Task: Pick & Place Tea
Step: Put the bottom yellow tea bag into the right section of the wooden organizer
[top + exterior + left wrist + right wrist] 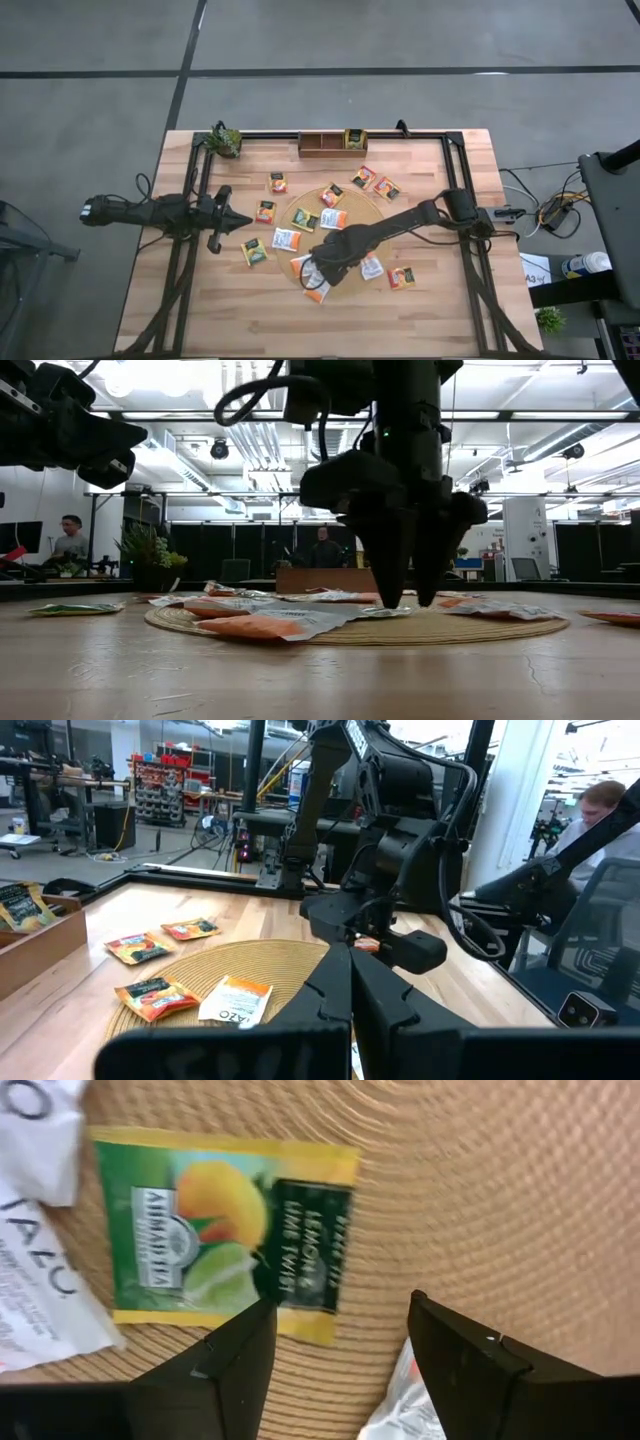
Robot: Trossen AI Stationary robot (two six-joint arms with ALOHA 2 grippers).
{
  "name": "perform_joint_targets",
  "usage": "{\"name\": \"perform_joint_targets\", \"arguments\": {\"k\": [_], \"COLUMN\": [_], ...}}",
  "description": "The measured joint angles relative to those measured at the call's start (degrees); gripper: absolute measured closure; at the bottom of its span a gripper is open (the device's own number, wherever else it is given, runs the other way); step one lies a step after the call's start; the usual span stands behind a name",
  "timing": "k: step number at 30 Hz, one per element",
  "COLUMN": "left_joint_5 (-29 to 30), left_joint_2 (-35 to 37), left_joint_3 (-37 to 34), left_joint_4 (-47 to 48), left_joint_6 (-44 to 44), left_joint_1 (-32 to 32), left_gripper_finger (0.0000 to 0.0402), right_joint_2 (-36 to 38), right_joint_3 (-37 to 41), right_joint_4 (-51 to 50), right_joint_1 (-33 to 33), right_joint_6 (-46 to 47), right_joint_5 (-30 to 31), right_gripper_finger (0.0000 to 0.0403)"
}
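Several tea sachets lie flat on the table and on the round woven mat (352,203), among them orange ones (278,183), white ones (286,239) and green-and-yellow ones (255,252). My right gripper (325,262) hangs over the mat. It points down and is open, with its fingertips (410,585) just above the mat. In the right wrist view a green-and-yellow sachet (225,1230) lies on the mat just ahead of the open fingers (340,1330), untouched. My left gripper (240,220) waits shut and level at the table's left (350,990).
A wooden compartment tray (322,143) at the far edge holds a green sachet (355,138). A small plant (224,141) stands at the far left corner. White sachets (30,1280) (400,1400) lie close to the right gripper's fingers. People sit beyond the table (70,540) (600,810).
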State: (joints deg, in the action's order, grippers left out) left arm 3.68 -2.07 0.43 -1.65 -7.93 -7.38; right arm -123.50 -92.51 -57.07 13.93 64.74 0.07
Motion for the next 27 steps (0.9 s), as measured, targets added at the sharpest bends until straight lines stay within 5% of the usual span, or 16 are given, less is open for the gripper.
{"name": "perform_joint_targets", "arguments": {"k": [27], "left_joint_5": [0.0], "left_joint_2": [-0.02], "left_joint_3": [-0.02], "left_joint_4": [0.0], "left_joint_6": [-0.01], "left_joint_1": [0.0], "left_gripper_finger": [0.0402], "right_joint_2": [-0.39], "right_joint_3": [-0.74], "right_joint_4": [4.21], "right_joint_1": [0.3], "right_joint_6": [9.86], "right_joint_5": [-0.08], "right_gripper_finger": [0.0179]}}
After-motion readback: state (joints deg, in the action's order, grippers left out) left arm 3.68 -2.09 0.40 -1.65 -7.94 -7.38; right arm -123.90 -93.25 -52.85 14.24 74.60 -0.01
